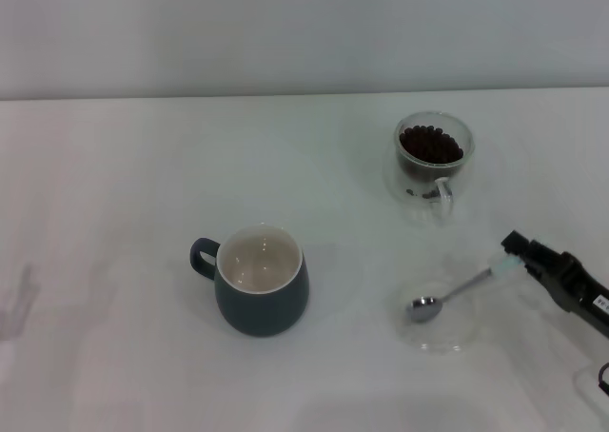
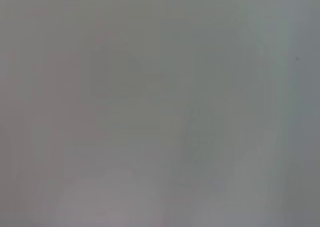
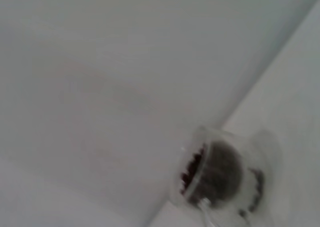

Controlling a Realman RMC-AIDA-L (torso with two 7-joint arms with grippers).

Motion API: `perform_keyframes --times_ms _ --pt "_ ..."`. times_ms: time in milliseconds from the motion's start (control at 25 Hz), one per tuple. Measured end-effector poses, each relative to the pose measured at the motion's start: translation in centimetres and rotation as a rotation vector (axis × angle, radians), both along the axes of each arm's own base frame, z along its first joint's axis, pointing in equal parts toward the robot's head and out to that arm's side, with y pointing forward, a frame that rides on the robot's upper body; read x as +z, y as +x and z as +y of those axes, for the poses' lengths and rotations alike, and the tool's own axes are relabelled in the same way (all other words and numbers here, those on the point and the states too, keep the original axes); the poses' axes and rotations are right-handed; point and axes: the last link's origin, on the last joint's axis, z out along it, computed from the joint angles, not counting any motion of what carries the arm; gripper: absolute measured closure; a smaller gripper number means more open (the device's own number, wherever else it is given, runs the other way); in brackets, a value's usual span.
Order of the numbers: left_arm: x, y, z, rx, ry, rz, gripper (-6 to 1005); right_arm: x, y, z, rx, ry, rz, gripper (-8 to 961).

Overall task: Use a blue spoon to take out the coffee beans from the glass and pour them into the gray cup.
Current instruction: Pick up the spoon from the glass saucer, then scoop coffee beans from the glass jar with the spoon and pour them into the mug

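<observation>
The gray cup (image 1: 259,282) stands at the table's middle, its cream inside empty and its handle pointing left. The glass (image 1: 434,158) stands at the back right and holds the coffee beans (image 1: 431,145). It also shows in the right wrist view (image 3: 222,174), with the coffee beans (image 3: 220,172) dark inside it. My right gripper (image 1: 515,248) comes in from the right edge, shut on the pale handle of the blue spoon (image 1: 457,292). The spoon's silver bowl sits low over a flat clear dish (image 1: 440,332), in front of the glass. My left gripper is out of view.
The white table (image 1: 114,213) ends at a pale wall at the back. The left wrist view shows only a blank grey surface. A faint shadow lies at the table's left edge.
</observation>
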Motion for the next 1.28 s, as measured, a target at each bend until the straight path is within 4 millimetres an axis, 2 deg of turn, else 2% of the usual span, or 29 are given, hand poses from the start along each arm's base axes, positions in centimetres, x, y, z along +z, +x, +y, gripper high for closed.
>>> perform_keyframes --times_ms 160,320,560,800,960,1080,1280 --pt "0.1 -0.1 0.0 0.006 0.010 -0.005 106 1.1 -0.4 0.7 0.036 0.046 0.005 798" --pt "0.2 0.0 0.1 0.010 0.019 -0.011 106 2.9 -1.1 2.2 0.097 0.116 0.005 799" --pt "0.1 0.0 0.1 0.013 0.019 -0.016 106 6.6 -4.0 6.3 0.262 0.251 -0.073 801" --pt "0.0 0.0 0.0 0.017 0.017 -0.030 106 9.2 -7.8 11.0 0.422 0.365 -0.305 803" --pt "0.0 -0.2 -0.1 0.023 0.014 -0.081 107 9.4 -9.0 13.2 0.472 0.365 -0.507 803" --pt "0.0 -0.2 -0.2 0.024 0.013 -0.097 107 8.6 -9.1 14.4 0.484 0.313 -0.656 803" --pt "-0.1 -0.1 -0.1 0.022 0.013 -0.097 107 7.6 -8.8 14.8 0.476 0.271 -0.732 802"
